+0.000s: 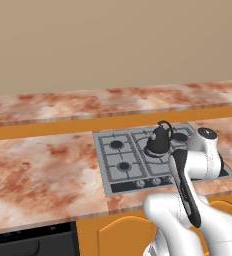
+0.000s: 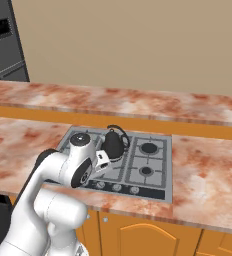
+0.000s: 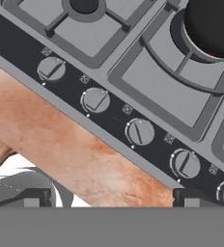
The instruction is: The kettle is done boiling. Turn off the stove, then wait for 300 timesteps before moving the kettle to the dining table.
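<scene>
Kettle duty begins at the knobs: the robot's 2-finger gripper [image 3: 109, 198] hangs with its jaws spread fully apart, grasping nothing, poised above the front edge of the flat grey metal gas stove [image 1: 108, 170]. Just ahead of the fingertips [image 3: 186, 197] runs the dark knob strip [image 3: 133, 140] with 5 small round grey knobs in a row.

Judging by the layout, the step in hand is turning off the burner. To do it well, the jaws should settle squarely over the 1 knob that matches the kettle's burner, pinch across its ridge, and twist without brushing a neighbour; which knob that is I cannot tell from here.

Beyond the strip, the small squat black kettle [image 2: 114, 145] sits upright on a black grate [image 1: 119, 155] of the stove, on the burner nearest the arm's wrist. Its lid is on, so its contents are hidden. Behind the reddish marbled counter [image 1: 38, 175] lies the long pink marbled dining table [image 2: 138, 105].
</scene>
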Robot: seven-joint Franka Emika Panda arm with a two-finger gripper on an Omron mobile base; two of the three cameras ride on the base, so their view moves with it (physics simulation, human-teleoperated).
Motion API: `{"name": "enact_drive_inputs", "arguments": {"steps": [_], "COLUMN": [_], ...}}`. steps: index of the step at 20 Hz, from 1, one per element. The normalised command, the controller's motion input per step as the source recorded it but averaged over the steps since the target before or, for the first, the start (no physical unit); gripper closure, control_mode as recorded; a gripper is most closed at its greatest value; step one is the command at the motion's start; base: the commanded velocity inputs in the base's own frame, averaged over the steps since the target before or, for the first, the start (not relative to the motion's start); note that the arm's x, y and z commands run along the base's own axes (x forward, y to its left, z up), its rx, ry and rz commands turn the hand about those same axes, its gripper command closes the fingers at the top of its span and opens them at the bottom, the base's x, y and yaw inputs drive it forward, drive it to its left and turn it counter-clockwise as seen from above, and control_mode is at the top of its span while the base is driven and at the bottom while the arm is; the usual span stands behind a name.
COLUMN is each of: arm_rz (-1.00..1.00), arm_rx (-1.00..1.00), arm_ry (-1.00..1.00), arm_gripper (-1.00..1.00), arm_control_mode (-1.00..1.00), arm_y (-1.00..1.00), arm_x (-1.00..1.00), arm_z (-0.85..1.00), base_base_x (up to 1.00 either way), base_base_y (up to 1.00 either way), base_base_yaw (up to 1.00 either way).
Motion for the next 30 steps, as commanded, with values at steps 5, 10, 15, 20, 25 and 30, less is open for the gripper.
{"name": "enact_drive_inputs", "arguments": {"steps": [5, 10, 15, 20, 25, 30], "arm_rz": [0.00, 0.00, 0.00, 0.00, 0.00, 0.01], "arm_rx": [0.00, 0.00, 0.00, 0.00, -0.01, -0.02], "arm_ry": [0.00, 0.00, 0.00, 0.00, 0.00, 0.01], "arm_gripper": [-1.00, -1.00, -1.00, -1.00, -1.00, -1.00], "arm_control_mode": [-1.00, -1.00, -1.00, -1.00, -1.00, -1.00], "arm_y": [0.00, 0.00, -0.01, -0.03, 0.00, 0.00], "arm_x": [0.16, 0.20, 0.19, 0.16, 0.11, 0.10], "arm_z": [-0.04, -0.13, -0.17, -0.23, -0.29, -0.33], "base_base_x": [0.00, 0.00, 0.00, 0.00, 0.00, 0.00], "base_base_y": [0.00, 0.00, 0.00, 0.00, 0.00, 0.00], "base_base_yaw": [0.00, 0.00, 0.00, 0.00, 0.00, 0.00]}}
